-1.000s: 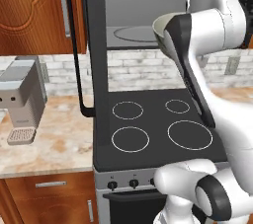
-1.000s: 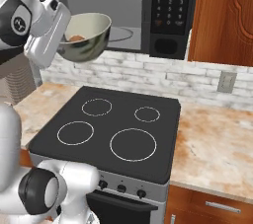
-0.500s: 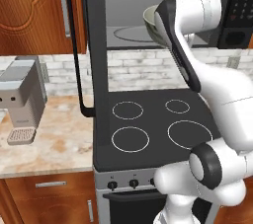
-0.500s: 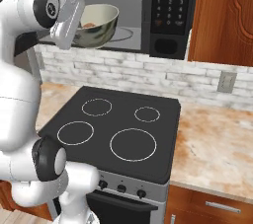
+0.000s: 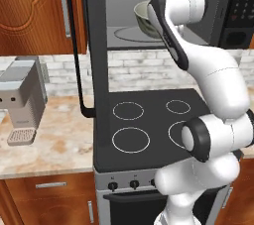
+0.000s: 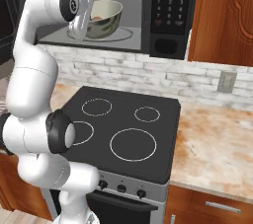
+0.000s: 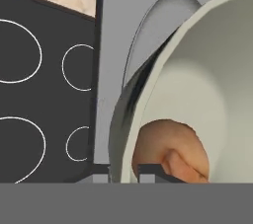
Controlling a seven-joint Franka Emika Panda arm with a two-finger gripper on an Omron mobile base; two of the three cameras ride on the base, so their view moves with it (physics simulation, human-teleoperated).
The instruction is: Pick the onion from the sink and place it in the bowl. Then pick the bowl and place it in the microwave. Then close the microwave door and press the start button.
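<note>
Gripper clamps the bowl rim, apparently.
Onion lies inside; bowl hangs over the microwave turntable.

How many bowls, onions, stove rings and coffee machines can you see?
Bowls: 1, the bowl, held over the turntable in the microwave
Onions: 1, the onion, inside the bowl
Stove rings: 4, on the stovetop
Coffee machines: 1, the coffee machine on the counter
Total: 7
</note>
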